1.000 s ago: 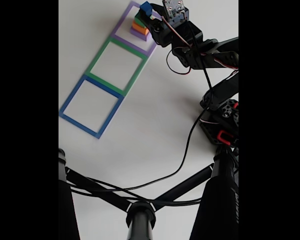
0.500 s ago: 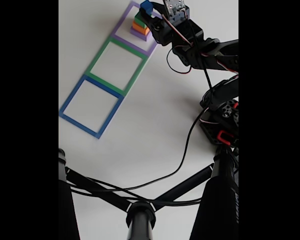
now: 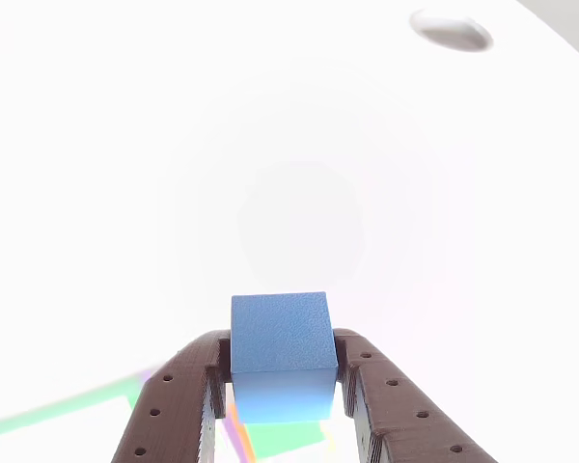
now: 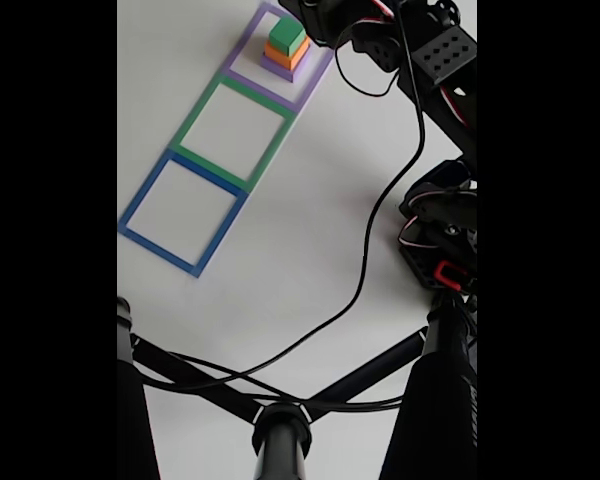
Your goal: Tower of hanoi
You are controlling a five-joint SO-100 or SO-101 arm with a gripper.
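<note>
In the other view, the gripper [image 3: 282, 400] enters from the bottom edge, its two brown fingers [image 3: 179, 405] clamped on the left and right sides of the blue cube [image 3: 280, 333]. The cube sits at lower centre of the frame, held clear above a washed-out white table [image 3: 289, 174]. Below it, blurred green and purple outlines show at the bottom edge.

In the fixed view, three blocks form a stack at the top centre of the frame: green block [image 4: 286, 35] on the orange block [image 4: 285, 55], which lies on the purple block [image 4: 277, 69]. The stack stands inside the purple square [image 4: 306, 92]. The green square [image 4: 198, 120] adjoins it toward lower left, then the blue square [image 4: 142, 200]. The arm [image 4: 435, 60] runs along the right side to the top edge, just beside the stack. A black cable [image 4: 380, 210] hangs from it across the table.
</note>
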